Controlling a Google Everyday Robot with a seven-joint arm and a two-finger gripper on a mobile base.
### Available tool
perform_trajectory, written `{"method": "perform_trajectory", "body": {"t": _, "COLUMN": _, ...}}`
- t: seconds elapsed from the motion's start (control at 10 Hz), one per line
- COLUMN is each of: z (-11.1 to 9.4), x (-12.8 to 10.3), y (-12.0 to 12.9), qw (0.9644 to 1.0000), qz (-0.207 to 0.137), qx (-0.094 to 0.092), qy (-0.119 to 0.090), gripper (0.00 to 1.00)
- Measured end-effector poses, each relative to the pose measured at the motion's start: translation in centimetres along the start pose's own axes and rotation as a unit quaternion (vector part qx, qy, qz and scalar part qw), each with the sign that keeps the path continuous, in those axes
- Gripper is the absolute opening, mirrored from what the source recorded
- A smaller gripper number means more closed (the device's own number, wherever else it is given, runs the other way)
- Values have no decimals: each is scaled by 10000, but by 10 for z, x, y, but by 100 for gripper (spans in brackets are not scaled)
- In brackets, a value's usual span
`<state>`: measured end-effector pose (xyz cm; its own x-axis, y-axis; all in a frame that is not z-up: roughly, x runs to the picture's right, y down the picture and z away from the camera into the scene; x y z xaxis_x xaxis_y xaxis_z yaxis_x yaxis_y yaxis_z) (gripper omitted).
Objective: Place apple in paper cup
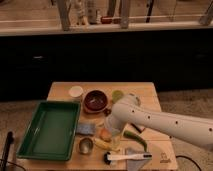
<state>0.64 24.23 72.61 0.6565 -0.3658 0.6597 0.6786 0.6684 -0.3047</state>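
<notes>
Claw (111, 131) down at table (145, 95), grip state can't tell; apple (103, 134) touching-close on its left, paper cup (76, 91) well behind-left.

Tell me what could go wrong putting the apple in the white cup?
The gripper hangs right over the apple, crowded by the banana and metal cup; it could bump them or roll the apple away. The paper cup looks barely bigger than the apple, and the red bowl stands beside it, so the drop might miss.
</notes>
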Motion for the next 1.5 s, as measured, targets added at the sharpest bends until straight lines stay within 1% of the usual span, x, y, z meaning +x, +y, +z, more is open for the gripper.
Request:
{"method": "perform_trajectory", "body": {"t": 0.3, "z": 17, "x": 8, "y": 0, "qw": 10000, "qz": 21, "qx": -45, "qy": 13, "gripper": 80}}
{"method": "perform_trajectory", "body": {"t": 0.5, "z": 29, "x": 14, "y": 1, "qw": 9999, "qz": 38, "qx": -89, "qy": 79, "gripper": 80}}
{"method": "perform_trajectory", "body": {"t": 0.9, "z": 39, "x": 28, "y": 6, "qw": 9997, "qz": 65, "qx": -108, "qy": 187, "gripper": 79}}
{"method": "perform_trajectory", "body": {"t": 1.0, "z": 42, "x": 31, "y": 7, "qw": 9997, "qz": 44, "qx": -121, "qy": 199, "gripper": 73}}
{"method": "perform_trajectory", "body": {"t": 1.3, "z": 49, "x": 42, "y": 9, "qw": 9997, "qz": -6, "qx": -128, "qy": 219, "gripper": 42}}
{"method": "perform_trajectory", "body": {"t": 1.4, "z": 51, "x": 45, "y": 9, "qw": 9997, "qz": -23, "qx": -118, "qy": 219, "gripper": 30}}
{"method": "perform_trajectory", "body": {"t": 1.5, "z": 50, "x": 48, "y": 8, "qw": 9997, "qz": -37, "qx": -74, "qy": 222, "gripper": 21}}
